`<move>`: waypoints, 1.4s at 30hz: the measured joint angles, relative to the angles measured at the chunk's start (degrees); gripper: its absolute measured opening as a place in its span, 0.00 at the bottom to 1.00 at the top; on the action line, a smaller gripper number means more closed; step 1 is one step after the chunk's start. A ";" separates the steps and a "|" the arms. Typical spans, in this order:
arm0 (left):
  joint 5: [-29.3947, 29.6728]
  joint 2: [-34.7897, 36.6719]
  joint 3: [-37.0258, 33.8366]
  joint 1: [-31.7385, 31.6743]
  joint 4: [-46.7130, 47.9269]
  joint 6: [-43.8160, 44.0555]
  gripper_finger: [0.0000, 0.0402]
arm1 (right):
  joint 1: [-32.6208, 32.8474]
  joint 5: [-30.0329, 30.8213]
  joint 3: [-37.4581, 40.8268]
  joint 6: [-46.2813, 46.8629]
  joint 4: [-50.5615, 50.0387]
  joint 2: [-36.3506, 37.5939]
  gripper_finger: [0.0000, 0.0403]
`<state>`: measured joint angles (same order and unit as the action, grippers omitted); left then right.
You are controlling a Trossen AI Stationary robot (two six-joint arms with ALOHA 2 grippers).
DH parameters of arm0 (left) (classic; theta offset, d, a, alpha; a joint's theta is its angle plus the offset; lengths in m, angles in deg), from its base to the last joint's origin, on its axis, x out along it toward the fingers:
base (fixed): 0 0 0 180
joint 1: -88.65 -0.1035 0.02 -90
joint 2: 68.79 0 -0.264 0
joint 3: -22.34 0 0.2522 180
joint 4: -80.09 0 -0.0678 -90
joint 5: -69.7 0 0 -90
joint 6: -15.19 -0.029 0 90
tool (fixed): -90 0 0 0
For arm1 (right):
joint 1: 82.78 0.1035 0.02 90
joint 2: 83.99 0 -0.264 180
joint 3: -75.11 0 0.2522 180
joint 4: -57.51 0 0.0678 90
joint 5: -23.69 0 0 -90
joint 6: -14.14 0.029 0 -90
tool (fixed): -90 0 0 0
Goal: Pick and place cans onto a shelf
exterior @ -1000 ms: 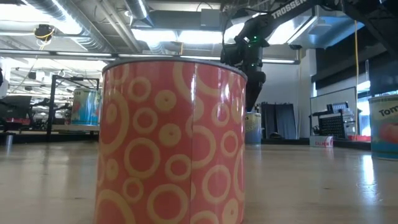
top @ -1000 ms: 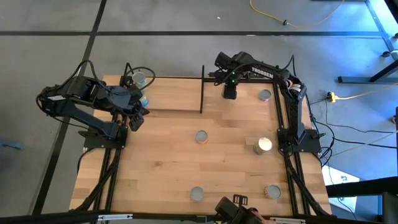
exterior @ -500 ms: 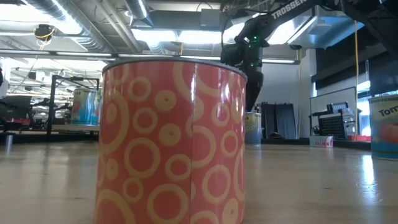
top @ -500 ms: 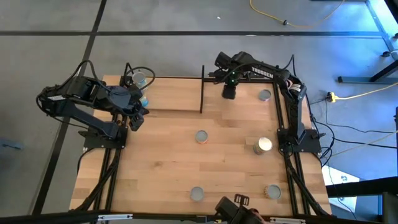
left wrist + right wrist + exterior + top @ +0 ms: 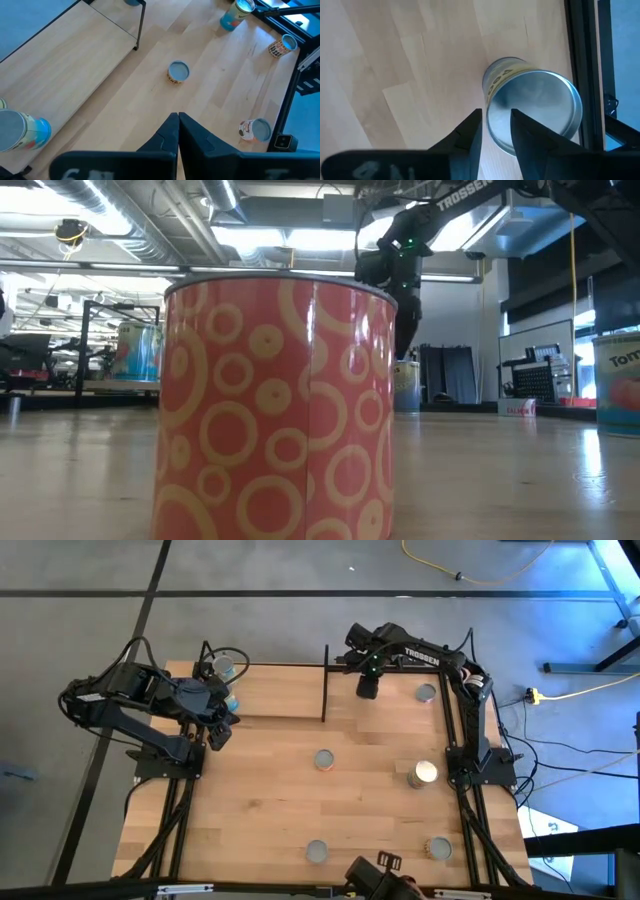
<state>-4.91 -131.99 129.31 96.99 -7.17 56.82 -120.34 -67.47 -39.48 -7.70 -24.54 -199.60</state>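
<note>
**Right gripper poised over a can at the table's far edge**

The light wooden tabletop (image 5: pixel 270 790) fills the middle of the high view; the shelf, a pale wooden board framed by thin black rods (image 5: pixel 280 692), occupies its upper left part, its black end rod standing upper centre; the left arm (image 5: pixel 130 705) sits folded at the left edge, its left gripper (image 5: pixel 178 120) pressed together and holding nothing, just beside a blue-labelled silver-topped can (image 5: pixel 226 667) on the shelf's upper left corner; the right arm (image 5: pixel 420 658) reaches across the upper right, its right gripper (image 5: pixel 496 122) spread above a yellow-labelled silver-topped can (image 5: pixel 535 107), not closed on it; loose cans stand at centre (image 5: pixel 324 759), right (image 5: pixel 425 773), upper right (image 5: pixel 427 693), lower centre (image 5: pixel 316 852) and lower right (image 5: pixel 438 848); an orange can patterned with pale rings (image 5: pixel 275 405) dominates the low view.
</note>
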 joint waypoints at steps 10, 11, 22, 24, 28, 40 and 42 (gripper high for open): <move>0.00 0.00 0.00 0.00 -0.02 0.00 0.00 | 0.01 0.16 2.16 3.55 1.31 -0.11 0.26; 0.00 0.00 0.00 -0.02 0.00 0.00 0.00 | 0.04 0.34 2.76 3.55 1.68 0.01 0.26; 0.02 0.00 0.00 -0.02 -0.02 0.00 0.00 | 0.64 3.26 4.11 3.36 5.11 0.18 0.26; 0.02 0.00 0.00 -0.02 -0.02 0.00 0.00 | 0.63 3.93 4.11 3.37 5.38 0.15 0.25; 0.02 0.00 0.00 -0.02 -0.02 0.00 0.00 | 0.61 4.10 4.11 3.56 5.50 0.11 0.20; 0.00 0.00 0.00 -0.02 -0.02 -0.05 0.00 | 0.61 4.12 4.13 3.67 6.01 0.07 0.01; 0.00 0.00 0.00 -0.01 -0.02 -0.11 0.00 | 0.94 4.24 4.15 3.75 5.99 0.13 0.01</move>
<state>-4.91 -131.99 129.31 96.98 -7.19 56.71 -119.39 -63.23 -35.33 -3.95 -18.55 -199.47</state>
